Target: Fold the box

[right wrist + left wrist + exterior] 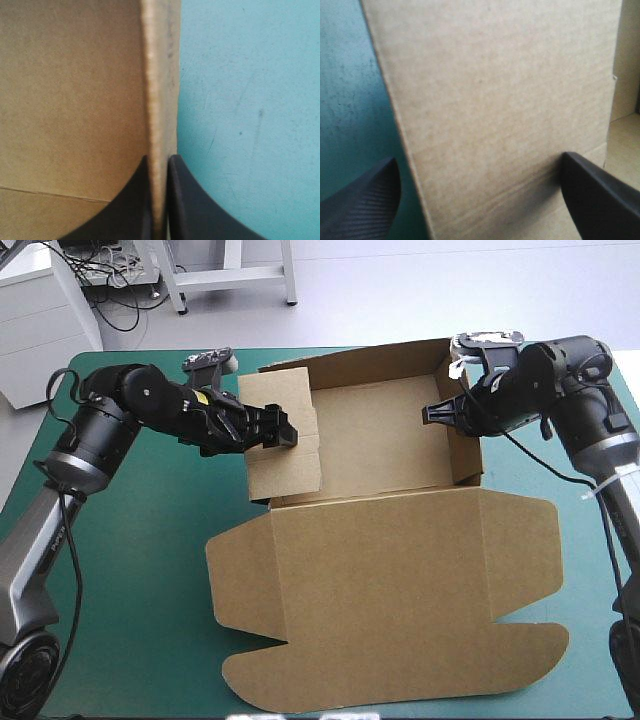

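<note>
The brown box [380,450] stands as an open tray in the far half of the table. Its lid [390,590] lies flat toward the near edge. My left gripper [285,435] is at the tray's left wall panel [285,475], which leans inward. In the left wrist view its fingers stand wide apart, open [479,157], with the brown panel [505,100] filling the space between and ahead of them. My right gripper [435,413] is at the upright right wall. There the black fingers [159,157] pinch the wall's top edge [160,75], shut on it.
The teal-green cover [130,560] shows bare on the left of the lid and in a strip on the right [590,580]. The lid's curved flaps reach close to the table's near edge. Outside the right wall the cover [250,125] lies just beside my right gripper.
</note>
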Controlling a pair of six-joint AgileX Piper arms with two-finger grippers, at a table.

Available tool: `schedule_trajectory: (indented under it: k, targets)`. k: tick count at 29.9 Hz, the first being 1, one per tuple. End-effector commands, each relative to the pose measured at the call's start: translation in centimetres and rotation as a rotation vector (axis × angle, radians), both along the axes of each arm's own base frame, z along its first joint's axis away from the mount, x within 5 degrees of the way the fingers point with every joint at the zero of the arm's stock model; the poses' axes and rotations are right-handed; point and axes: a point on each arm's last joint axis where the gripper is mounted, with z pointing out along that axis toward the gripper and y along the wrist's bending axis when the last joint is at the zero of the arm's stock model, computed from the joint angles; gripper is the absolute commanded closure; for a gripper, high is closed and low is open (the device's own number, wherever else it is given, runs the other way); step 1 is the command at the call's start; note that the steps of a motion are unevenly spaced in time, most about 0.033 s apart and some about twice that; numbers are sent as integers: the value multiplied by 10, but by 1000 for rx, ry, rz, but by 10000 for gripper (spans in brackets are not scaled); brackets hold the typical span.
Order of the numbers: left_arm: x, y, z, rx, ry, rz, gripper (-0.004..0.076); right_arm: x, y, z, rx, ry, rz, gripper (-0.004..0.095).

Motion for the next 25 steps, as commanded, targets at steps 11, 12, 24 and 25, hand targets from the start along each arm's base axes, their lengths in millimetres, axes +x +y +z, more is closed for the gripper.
schedule_trajectory:
  k: [11,12,24,25]
  targets:
    - [5,-15,4,-3,-53,61,111,-13,21,27,116,-139,23,916]
    - [6,-15,4,-5,-49,69,112,-13,21,27,116,-139,23,916]
    - [12,-16,6,-44,-80,123,280,-13,21,27,116,-139,23,916]
    - [12,-16,6,-49,-82,124,289,-13,21,27,116,-139,23,916]
